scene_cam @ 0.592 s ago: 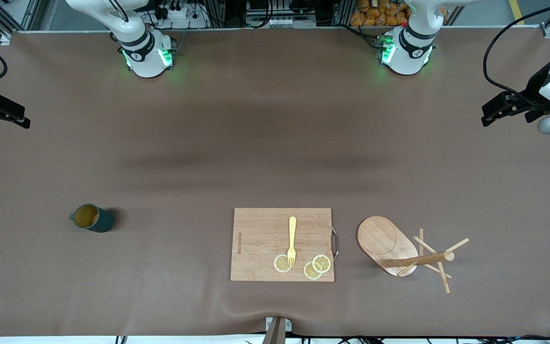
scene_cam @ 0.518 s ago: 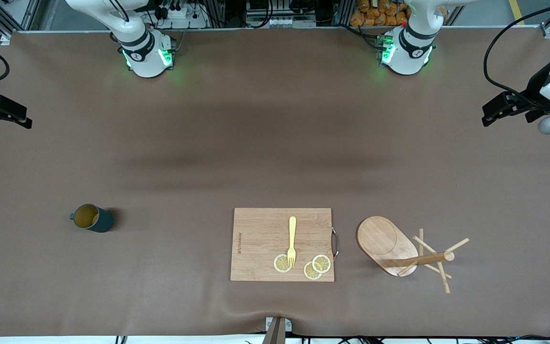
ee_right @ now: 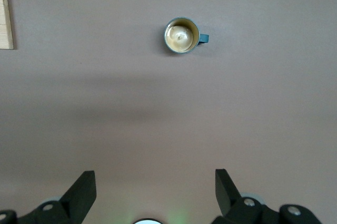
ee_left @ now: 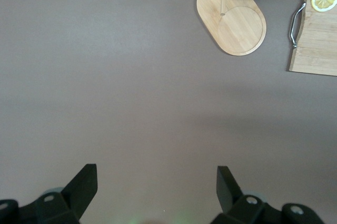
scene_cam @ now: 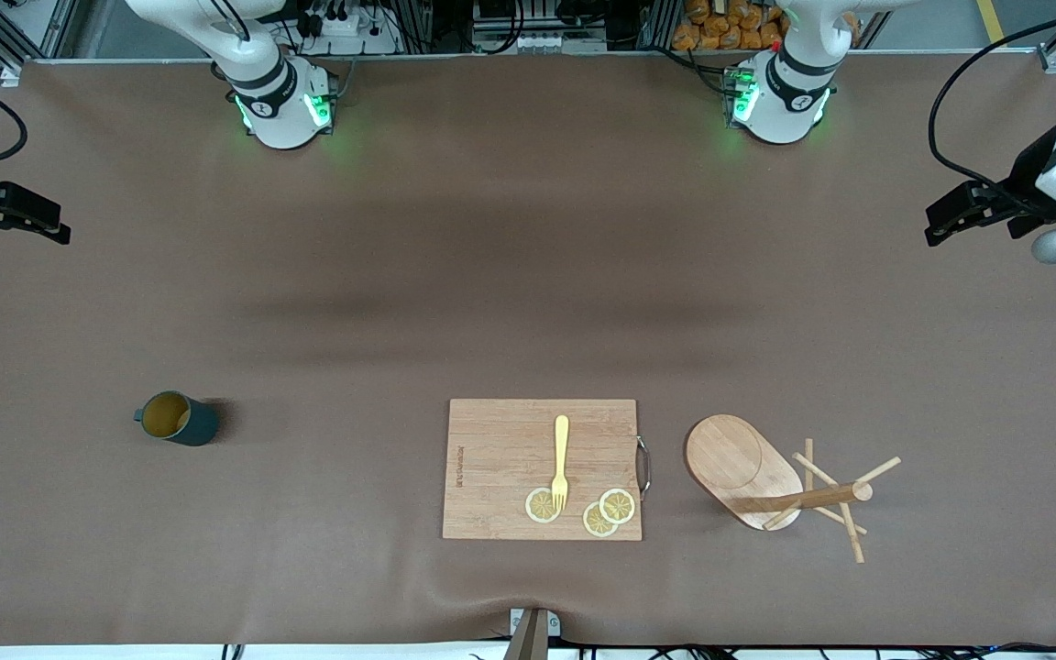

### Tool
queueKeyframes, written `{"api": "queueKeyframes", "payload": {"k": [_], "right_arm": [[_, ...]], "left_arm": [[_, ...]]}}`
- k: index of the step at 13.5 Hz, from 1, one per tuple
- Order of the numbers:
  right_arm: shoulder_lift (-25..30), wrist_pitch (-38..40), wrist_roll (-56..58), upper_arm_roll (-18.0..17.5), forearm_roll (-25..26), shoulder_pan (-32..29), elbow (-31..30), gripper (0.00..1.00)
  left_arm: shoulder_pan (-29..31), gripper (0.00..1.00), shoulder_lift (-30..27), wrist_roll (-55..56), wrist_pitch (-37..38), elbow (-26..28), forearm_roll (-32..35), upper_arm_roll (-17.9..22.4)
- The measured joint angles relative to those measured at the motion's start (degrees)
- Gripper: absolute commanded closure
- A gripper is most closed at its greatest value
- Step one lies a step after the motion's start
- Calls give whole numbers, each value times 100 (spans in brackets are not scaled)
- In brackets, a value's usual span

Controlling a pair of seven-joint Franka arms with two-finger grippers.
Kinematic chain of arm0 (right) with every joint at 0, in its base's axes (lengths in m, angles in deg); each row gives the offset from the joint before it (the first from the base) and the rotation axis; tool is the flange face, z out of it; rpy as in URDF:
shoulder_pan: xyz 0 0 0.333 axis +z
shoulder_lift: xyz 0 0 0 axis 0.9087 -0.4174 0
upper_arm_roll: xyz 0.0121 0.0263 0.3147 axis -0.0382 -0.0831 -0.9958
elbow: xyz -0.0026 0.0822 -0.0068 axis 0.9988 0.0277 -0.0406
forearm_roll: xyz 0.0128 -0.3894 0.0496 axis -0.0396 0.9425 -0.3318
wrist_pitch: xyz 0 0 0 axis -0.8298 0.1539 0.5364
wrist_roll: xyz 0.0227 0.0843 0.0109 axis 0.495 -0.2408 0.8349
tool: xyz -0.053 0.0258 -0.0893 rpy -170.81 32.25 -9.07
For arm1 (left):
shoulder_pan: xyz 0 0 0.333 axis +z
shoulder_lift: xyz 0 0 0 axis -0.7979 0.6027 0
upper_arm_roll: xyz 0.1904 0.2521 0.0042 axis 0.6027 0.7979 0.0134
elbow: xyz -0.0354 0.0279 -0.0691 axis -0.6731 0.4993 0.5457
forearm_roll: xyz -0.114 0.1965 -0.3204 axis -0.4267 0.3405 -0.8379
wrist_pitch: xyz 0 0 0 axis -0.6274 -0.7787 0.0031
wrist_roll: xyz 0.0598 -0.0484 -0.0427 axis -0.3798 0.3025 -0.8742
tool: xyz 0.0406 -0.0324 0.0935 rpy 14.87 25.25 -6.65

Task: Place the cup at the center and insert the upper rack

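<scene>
The cup [scene_cam: 175,419] is a dark teal mug with a tan inside. It stands upright on the table toward the right arm's end and also shows in the right wrist view [ee_right: 181,35]. The upper rack [scene_cam: 766,481] is a wooden mug tree standing upright beside the cutting board, its oval base [ee_left: 231,21] flat on the table. My right gripper [scene_cam: 51,227] hangs open and empty over bare table at the right arm's end [ee_right: 155,179]. My left gripper [scene_cam: 945,220] hangs open and empty over bare table at the left arm's end [ee_left: 156,174].
A bamboo cutting board [scene_cam: 542,467] with a metal handle lies near the table's front edge between cup and rack. A yellow fork [scene_cam: 561,461] and three lemon slices [scene_cam: 601,513] lie on it. The brown table cover [scene_cam: 528,275] is flat.
Both grippers have drifted slightly, the right one a little toward the table's middle. The cup, the rack and the board have not moved.
</scene>
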Motion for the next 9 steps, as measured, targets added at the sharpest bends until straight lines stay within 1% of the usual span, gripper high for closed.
{"api": "queueKeyframes", "payload": {"k": [2, 4, 6, 9], "right_arm": [[-42, -358, 0, -3, 0, 3, -165, 0], [-197, -919, 0, -6, 0, 7, -411, 0], [-477, -1471, 1, -13, 0, 40, -602, 0], [-1044, -2023, 0, -19, 0, 109, -689, 0]], "left_arm": [[-15, 0, 38, -1, 0, 0, 0, -33], [-3, 0, 45, -1, 59, -1, 0, -42], [21, 0, 44, -1, 138, -6, 0, -31], [45, 0, 35, -3, 157, -16, 0, -23]]}}
